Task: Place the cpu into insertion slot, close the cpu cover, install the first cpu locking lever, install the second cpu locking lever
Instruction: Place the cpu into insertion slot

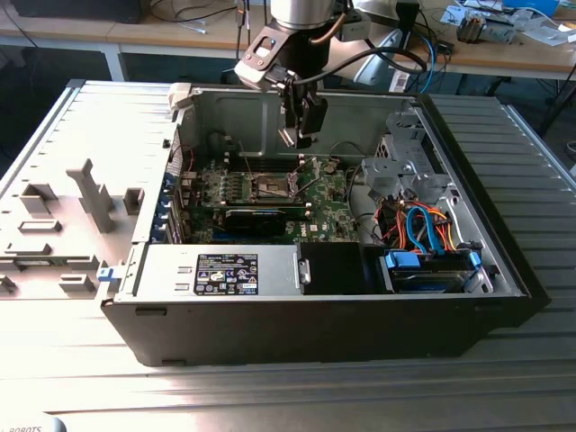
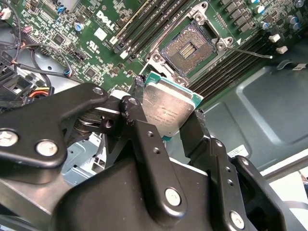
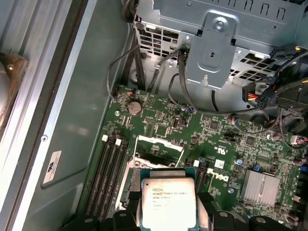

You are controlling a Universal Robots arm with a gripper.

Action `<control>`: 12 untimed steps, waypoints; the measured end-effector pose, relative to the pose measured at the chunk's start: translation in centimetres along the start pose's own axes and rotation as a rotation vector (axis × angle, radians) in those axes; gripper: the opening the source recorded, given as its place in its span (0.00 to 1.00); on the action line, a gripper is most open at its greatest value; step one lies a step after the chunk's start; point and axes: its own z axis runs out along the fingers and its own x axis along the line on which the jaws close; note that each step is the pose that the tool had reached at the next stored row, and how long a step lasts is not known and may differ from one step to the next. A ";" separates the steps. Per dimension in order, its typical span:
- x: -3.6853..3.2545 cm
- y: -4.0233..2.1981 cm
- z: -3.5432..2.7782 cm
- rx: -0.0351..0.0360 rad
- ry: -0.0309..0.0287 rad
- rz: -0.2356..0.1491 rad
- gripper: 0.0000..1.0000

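Note:
My gripper (image 1: pixel 301 133) hangs inside the open computer case, above the motherboard. It is shut on the cpu (image 2: pixel 166 111), a flat square chip with a silver-grey top, pinched by two opposite edges between black fingers (image 2: pixel 137 103). The insertion slot (image 2: pixel 187 47) lies below and apart from the chip, its brownish contact field bare. In the first wrist view the cpu (image 3: pixel 167 199) hides part of the insertion slot (image 3: pixel 155 161). The cpu cover (image 3: pixel 161 143), a thin silver frame, stands swung back at the slot's edge. A thin wire locking lever (image 2: pixel 250 52) sticks out beside the slot.
Long black memory slots (image 2: pixel 144 29) flank the socket. A long black card (image 1: pixel 261 219) stands on the board close to the socket. A grey drive cage (image 1: pixel 405 162) and bundled cables (image 1: pixel 423 229) fill the case on the exterior view's right. The case wall (image 1: pixel 234 117) rises behind.

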 end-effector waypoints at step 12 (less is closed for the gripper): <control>0.00 0.00 0.06 0.0002 -0.0010 0.011 0.54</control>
